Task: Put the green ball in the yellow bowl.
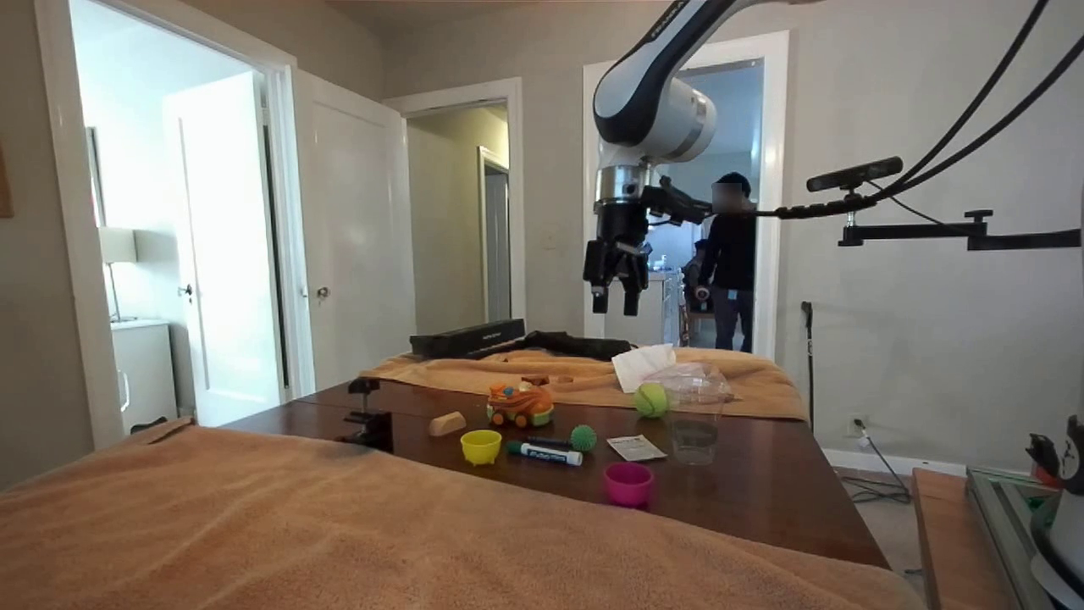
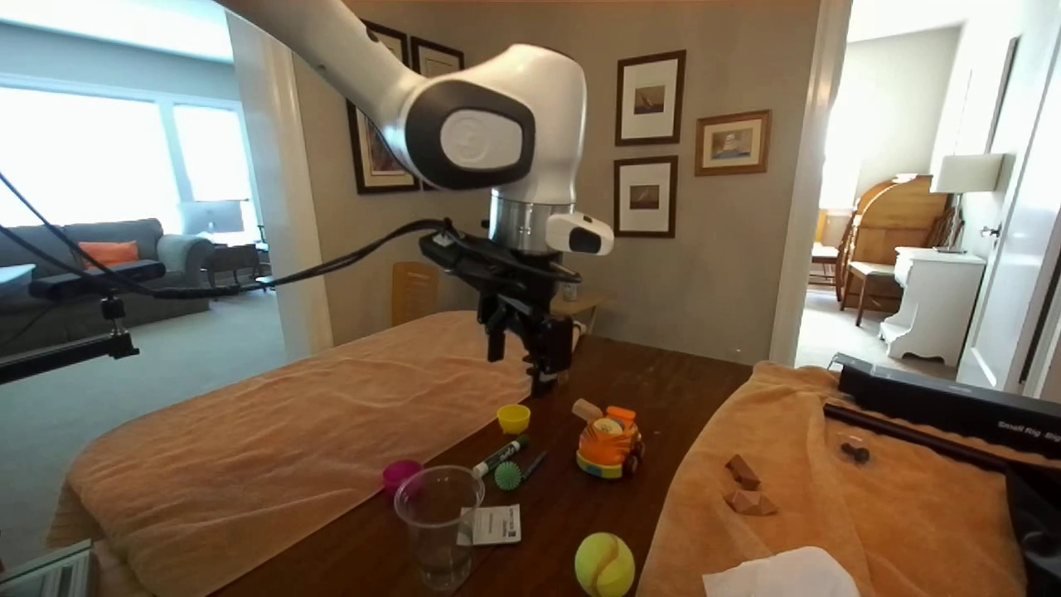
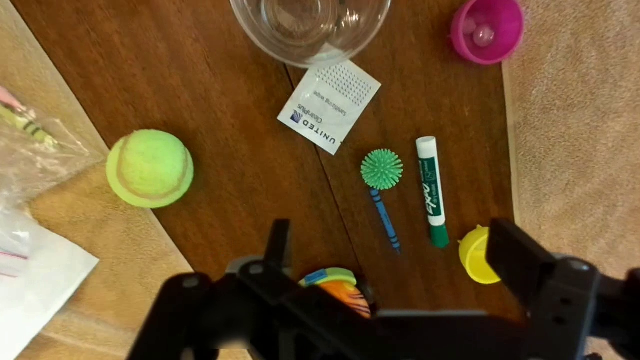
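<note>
In the wrist view, the gripper (image 3: 390, 225) hangs above the table (image 3: 235, 160), fingers set wide apart. Beneath it, the truck (image 3: 345, 295) is mostly hidden, and one finger covers part of the bowl (image 3: 472, 252). Beyond, the green ball (image 3: 382, 169) lies at one end of the crayon (image 3: 384, 220); contact is hard to judge. The top edge crops the clear cup (image 3: 307, 52). Farthest, in an exterior view, stands a person (image 1: 731, 254), face blurred.

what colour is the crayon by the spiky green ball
The crayon is blue with darker bands near both ends; the wrist view shows it best.
</note>
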